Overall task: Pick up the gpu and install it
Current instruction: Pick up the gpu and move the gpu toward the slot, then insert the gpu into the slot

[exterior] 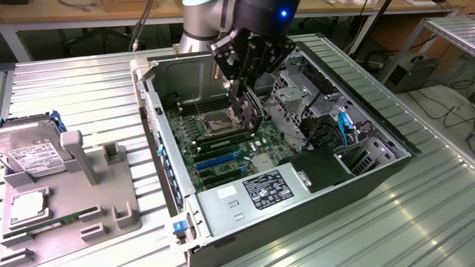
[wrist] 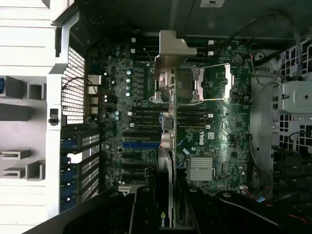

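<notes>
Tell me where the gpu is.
In the exterior view the gpu hangs edge-on in the end effector, inside the open case, near the CPU socket.

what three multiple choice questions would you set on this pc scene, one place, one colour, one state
1. Where is the hard drive? A) on the floor B) in the grey tray at the exterior view's left of the computer case C) on a shelf
2. What colour is the light on the robot arm? A) red B) blue C) green
3. What state is the gpu in? A) lying in the tray B) seated in a slot C) gripped, hanging over the motherboard
Answers: 1 B, its white label shows in the tray; 2 B, a blue dot glows on the arm; 3 C, the gripper is shut on it above the motherboard.
</notes>
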`<state>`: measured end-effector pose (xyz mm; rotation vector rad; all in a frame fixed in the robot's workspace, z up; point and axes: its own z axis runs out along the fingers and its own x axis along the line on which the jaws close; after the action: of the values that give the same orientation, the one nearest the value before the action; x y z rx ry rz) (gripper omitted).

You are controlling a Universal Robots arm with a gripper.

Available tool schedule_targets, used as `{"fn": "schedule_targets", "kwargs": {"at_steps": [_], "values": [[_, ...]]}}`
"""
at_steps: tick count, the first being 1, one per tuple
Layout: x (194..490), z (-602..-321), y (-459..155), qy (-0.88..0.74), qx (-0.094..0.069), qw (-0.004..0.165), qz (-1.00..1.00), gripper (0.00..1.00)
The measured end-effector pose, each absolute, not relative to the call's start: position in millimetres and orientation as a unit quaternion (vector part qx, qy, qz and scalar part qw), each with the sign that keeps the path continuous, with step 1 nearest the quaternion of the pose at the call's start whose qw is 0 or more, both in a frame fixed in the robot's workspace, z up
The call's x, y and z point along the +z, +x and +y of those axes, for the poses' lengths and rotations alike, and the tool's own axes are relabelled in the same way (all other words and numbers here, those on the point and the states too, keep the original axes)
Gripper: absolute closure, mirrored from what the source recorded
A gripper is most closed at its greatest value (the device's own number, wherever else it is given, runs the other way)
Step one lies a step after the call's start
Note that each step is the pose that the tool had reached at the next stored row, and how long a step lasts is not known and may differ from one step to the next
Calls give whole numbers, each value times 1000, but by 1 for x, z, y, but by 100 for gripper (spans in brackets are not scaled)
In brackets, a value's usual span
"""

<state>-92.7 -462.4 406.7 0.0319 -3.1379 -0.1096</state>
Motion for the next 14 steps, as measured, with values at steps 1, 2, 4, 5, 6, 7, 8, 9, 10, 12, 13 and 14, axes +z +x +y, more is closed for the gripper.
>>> {"fn": "schedule_targets", "kwargs": {"at_steps": [1,2,4,5,6,7,8,9,10,12,13,14], "values": [[404,-462,-87,10,-35,2,-999,74],[403,-462,-82,10,-35,3,-999,74],[400,-462,-74,10,-35,5,-999,74],[399,-462,-73,10,-35,5,-999,74],[399,-462,-72,10,-35,5,-999,74],[399,-462,-72,10,-35,5,-999,74],[399,-462,-72,10,-35,5,-999,74],[399,-462,-72,10,-35,5,-999,74],[399,-462,-72,10,-35,5,-999,74],[399,-462,-72,10,-35,5,-999,74],[399,-462,-72,10,-35,5,-999,74],[399,-462,-72,10,-35,5,-999,74]]}}
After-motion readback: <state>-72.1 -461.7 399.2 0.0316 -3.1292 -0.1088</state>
